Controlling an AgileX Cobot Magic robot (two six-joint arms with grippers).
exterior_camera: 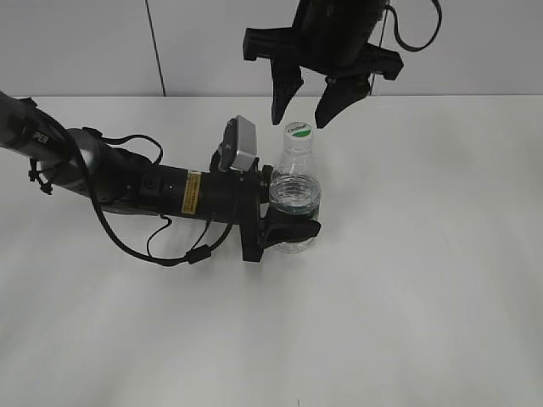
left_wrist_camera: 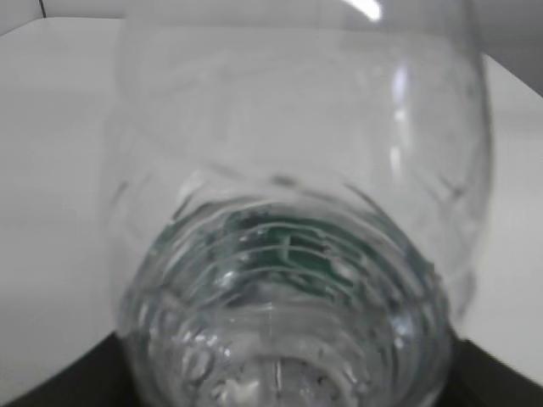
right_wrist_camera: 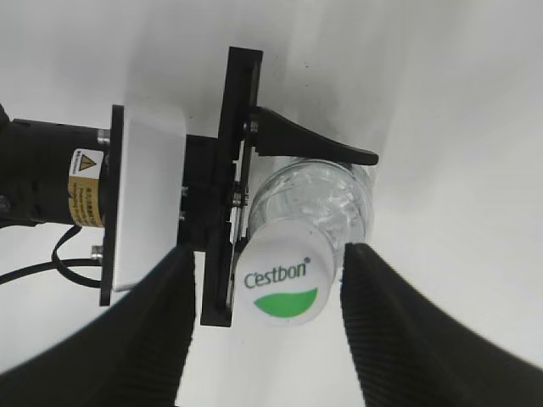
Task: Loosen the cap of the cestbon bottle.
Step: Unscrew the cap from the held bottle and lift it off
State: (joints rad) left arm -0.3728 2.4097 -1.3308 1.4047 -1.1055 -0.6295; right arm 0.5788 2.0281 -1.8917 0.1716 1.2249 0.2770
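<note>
Gripper on the left (exterior_camera: pixel 293 227) is reaching in sideways from the left edge of the exterior view and is clasping the bottle (exterior_camera: pixel 295 203) around its lower body, its black fingers (exterior_camera: pixel 293 231) wrapping the ribbed plastic. The left wrist view is filling almost wholly with the bottle (left_wrist_camera: pixel 288 254) at very close range, blurred, with a hint of green label deep inside; the jaws themselves are hardly showing there, so the grip is being read from the other two views. The bottle is standing upright on the white surface (exterior_camera: pixel 424 297), a little above the middle of the exterior view.

The cap (exterior_camera: pixel 298 130) is sitting on the neck, white with a green mark on top, and it looks fully seated. Above it the right gripper (exterior_camera: pixel 308 108) is hanging point down with its jaws spread apart and nothing between them. In the right wrist view the two ridged fingers (right_wrist_camera: pixel 399 331) are standing on either side of the cap (right_wrist_camera: pixel 284 284), neither one touching it.

So the steadying hold appears to be in place, and the loosening itself is not yet begun. What seems left: lowering the right gripper, closing on the cap and twisting it.
</note>
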